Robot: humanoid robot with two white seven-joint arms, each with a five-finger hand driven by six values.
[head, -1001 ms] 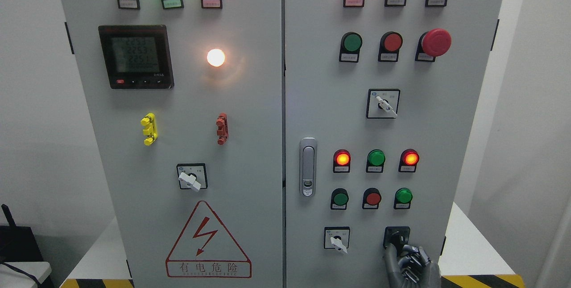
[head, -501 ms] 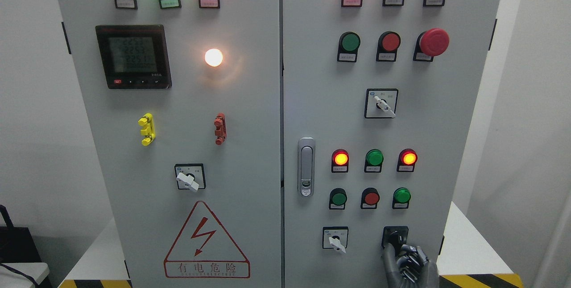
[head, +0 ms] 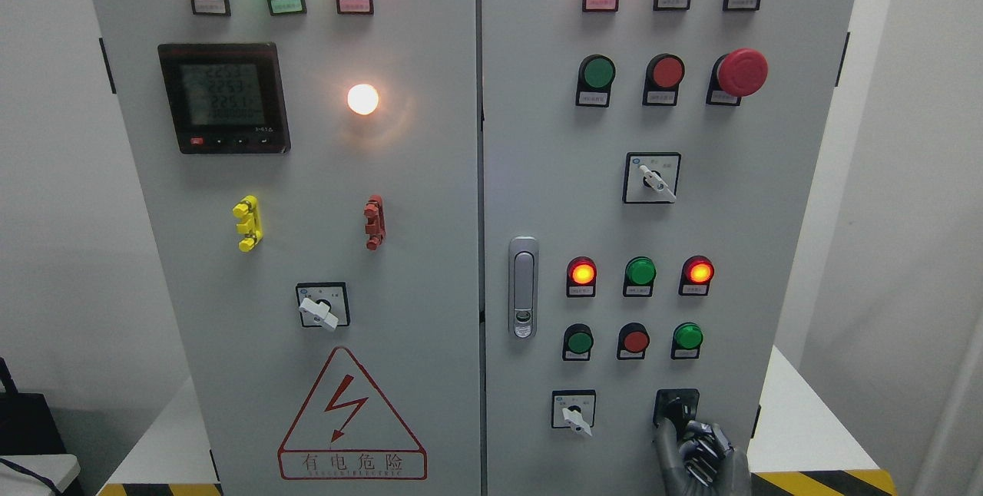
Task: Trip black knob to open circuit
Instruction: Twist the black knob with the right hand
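Observation:
The black knob [head: 676,406] sits on a black square plate at the lower right of the grey cabinet's right door [head: 714,219]. My right hand [head: 687,434] comes up from the bottom edge just below it. Its dark fingers [head: 710,438] are curled, and the thumb and fingertips reach the knob's lower part. The hand hides the bottom of the plate. My left hand is out of view.
A white selector switch [head: 574,413] sits left of the knob, and push buttons [head: 635,341] and lit lamps [head: 582,272] are above it. The door latch [head: 523,286] is near the centre seam. A red emergency stop [head: 742,71] is at the upper right.
The whole cabinet has shifted slightly left in the picture. My right hand keeps the same place against the black knob.

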